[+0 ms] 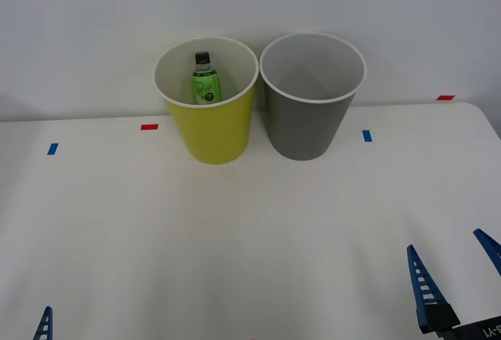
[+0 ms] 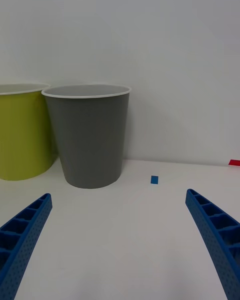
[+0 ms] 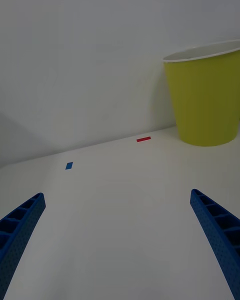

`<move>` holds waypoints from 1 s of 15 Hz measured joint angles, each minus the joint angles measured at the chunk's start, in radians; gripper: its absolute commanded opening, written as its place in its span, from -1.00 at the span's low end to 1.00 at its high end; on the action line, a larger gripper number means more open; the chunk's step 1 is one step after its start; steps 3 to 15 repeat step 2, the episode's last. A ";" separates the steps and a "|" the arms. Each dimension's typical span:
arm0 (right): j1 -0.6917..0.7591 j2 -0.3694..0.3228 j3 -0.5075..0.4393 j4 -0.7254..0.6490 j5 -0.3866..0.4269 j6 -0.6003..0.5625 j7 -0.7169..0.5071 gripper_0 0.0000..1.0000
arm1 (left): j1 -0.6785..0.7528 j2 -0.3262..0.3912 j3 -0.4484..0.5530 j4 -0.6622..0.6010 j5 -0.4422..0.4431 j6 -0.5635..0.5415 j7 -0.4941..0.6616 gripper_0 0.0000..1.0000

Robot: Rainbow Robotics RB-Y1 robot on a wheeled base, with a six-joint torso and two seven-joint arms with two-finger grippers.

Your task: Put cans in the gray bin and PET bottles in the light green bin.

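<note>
Right gripper [image 1: 458, 265] raised at near right, jaws apart; left gripper [image 3: 120, 240] likewise, near left.

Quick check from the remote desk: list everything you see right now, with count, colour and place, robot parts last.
light green bin: one, yellow-green with white rim, at the table's far edge, left of the gray one.
PET bottle: one, clear with green label and black cap, upright inside the light green bin.
gray bin: one, dark gray with white rim, right beside the light green bin; nothing visible inside.
tape marks: two red, two blue, along the far side of the table.
table: one, white.
left pincer: blue fingers, open, near the front left corner.
right pincer: blue fingers, open, near the front right.
</note>
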 measured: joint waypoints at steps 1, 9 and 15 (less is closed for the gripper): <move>0.000 0.000 0.000 0.000 0.000 0.000 0.000 0.84 | 0.000 0.000 0.000 0.000 0.000 0.000 0.000 1.00; 0.000 0.000 0.000 0.000 0.000 0.000 0.000 0.83 | 0.000 0.000 0.000 0.000 0.000 0.000 0.000 1.00; 0.000 0.000 0.000 0.000 0.000 0.000 0.000 0.83 | 0.000 0.000 0.000 0.000 0.000 0.000 0.000 1.00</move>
